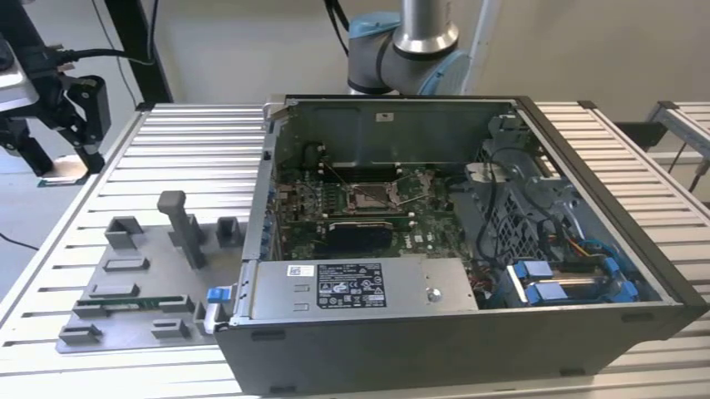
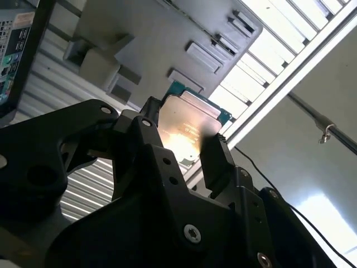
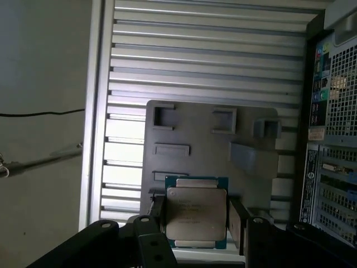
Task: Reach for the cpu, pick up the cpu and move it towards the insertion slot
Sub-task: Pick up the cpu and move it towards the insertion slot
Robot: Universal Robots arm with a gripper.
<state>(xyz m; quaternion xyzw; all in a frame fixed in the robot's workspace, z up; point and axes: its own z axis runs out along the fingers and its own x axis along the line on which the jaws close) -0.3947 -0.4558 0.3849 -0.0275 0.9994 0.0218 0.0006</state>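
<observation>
At the upper left of the exterior view, over the worktop's (image 1: 166, 141) edge, the gripper (image 1: 71, 160) is pinching the cpu (image 3: 196, 213) by two opposite sides, well apart from the insertion slot (image 1: 372, 197). Thin, stiff and light, it is likely handling as fragile, favouring this edge hold.

The cpu (image 3: 196, 215) is glossy metal (green rim), the tray (image 3: 206, 162) matt plastic

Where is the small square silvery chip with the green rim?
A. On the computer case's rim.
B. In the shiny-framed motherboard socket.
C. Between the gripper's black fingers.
C: both wrist views show the small square silvery chip between the black fingers of the gripper, well apart from the shiny-framed socket seen in the exterior view.
</observation>
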